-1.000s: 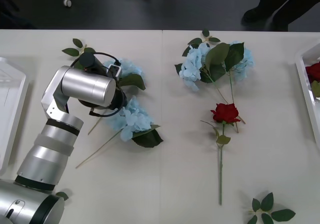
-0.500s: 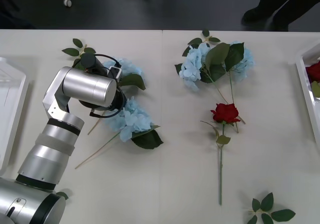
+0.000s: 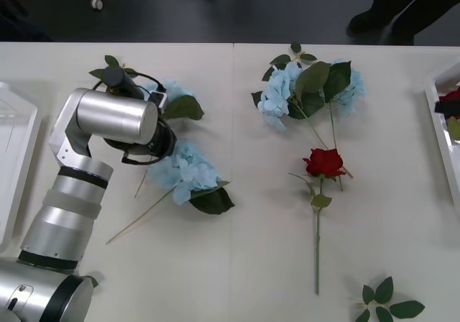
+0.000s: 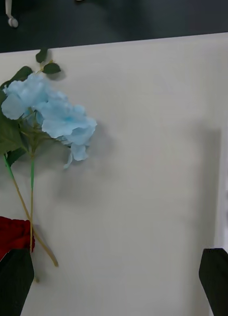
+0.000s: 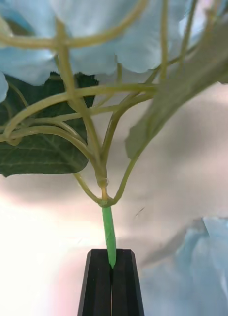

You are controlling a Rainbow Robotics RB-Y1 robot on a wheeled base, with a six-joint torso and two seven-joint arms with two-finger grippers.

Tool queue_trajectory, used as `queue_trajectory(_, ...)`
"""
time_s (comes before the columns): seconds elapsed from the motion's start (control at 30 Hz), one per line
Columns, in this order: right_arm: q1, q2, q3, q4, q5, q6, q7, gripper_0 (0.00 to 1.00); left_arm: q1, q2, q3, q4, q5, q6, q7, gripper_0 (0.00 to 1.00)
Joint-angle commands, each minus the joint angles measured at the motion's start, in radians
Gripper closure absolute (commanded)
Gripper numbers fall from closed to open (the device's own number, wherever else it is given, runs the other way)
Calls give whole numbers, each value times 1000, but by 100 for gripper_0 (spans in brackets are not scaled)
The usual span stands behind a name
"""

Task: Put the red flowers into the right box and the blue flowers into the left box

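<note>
Left end effector (image 5: pixel 112 276) clamped on a blue hydrangea stem (image 5: pixel 109 234), hemmed in by a second blue head (image 3: pixel 188 169) just beside it and the arm's own silver bulk (image 3: pixel 115 117) above. Open table (image 3: pixel 237 250) down the middle, to the right of it the lone red rose (image 3: pixel 325 162) and its long stem, with a leaf sprig (image 3: pixel 384 304) near the front edge. Far right half crowded by two more blue heads (image 3: pixel 302 88); bare strip between these and the right box (image 3: pixel 440 121).
</note>
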Motion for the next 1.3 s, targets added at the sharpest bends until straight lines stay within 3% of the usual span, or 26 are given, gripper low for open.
queue_trajectory(0.03,-67,98,8,-22,75,37,37,1,-1,52,41,-186,38,85,31,100)
queue_trajectory(0.3,-166,144,94,-18,132,94,31,1,137,59,198,-523,149,168,75,100)
queue_trajectory(0.47,-219,192,157,17,142,85,30,1,234,62,265,-724,156,202,215,100)
queue_trajectory(0.73,-304,362,206,120,296,74,19,1,356,94,434,-960,141,297,410,100)
queue_trajectory(1.03,-394,394,310,194,300,49,-59,1,402,319,497,-882,141,299,517,100)
queue_trajectory(1.3,-411,402,356,195,327,42,-197,1,402,430,540,-664,164,161,502,100)
